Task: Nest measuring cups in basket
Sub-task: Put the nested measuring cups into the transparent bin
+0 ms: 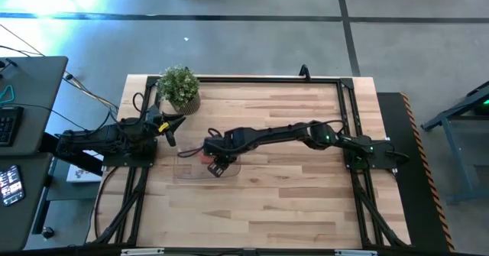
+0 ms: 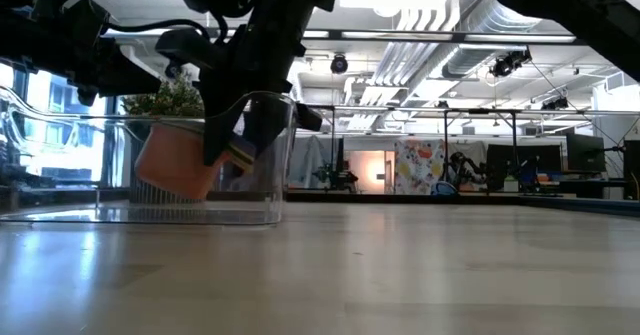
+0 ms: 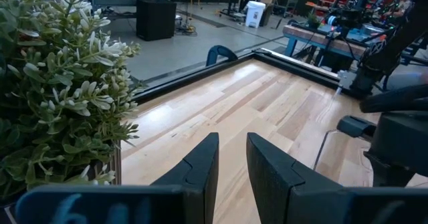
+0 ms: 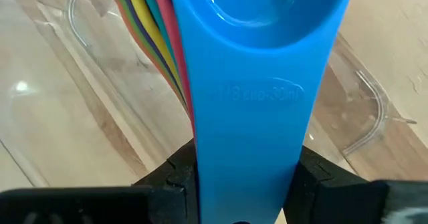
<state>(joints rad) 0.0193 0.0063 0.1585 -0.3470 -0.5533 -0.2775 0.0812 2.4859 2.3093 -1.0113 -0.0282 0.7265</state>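
Here, the blue cup [image 4: 257, 83] handle reads "1/8 cup – 30 ml" — embossed.

Overhead, table-level, two wrist close-ups.

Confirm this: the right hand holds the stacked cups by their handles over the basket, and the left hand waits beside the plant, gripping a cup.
Wrong on the left hand: the left wrist view shows nothing between its fingers beside the plant. The rest holds: the right hand holds the stacked cups over the basket.
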